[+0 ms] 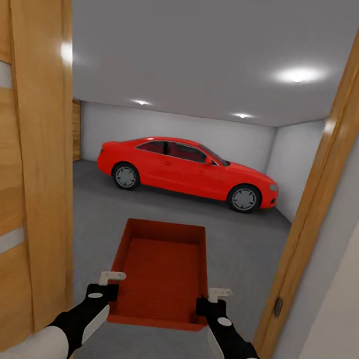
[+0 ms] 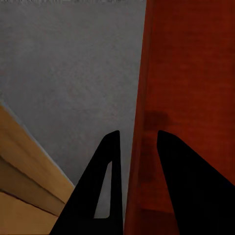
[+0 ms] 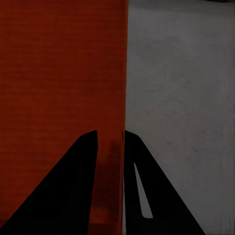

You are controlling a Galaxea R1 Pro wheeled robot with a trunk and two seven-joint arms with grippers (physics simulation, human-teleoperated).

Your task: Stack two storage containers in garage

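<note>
Head view: carry step, robot at the wooden door frame [image 1: 328, 184] entering the garage; storage container [image 1: 161, 271] held out front over the floor [image 1: 250, 242], left tool [image 1: 107, 285] and right tool [image 1: 212, 300] on its side walls. Red car [image 1: 187, 172] ahead. Next: drive in, lower it flat.

Left wrist view: left tool [image 2: 138, 142] narrow, pinching the container wall [image 2: 147, 98].

Right wrist view: right tool [image 3: 110, 139] narrow, clamped on the wall [image 3: 120, 73].

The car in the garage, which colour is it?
Red; the car shows best in the head view.
</note>
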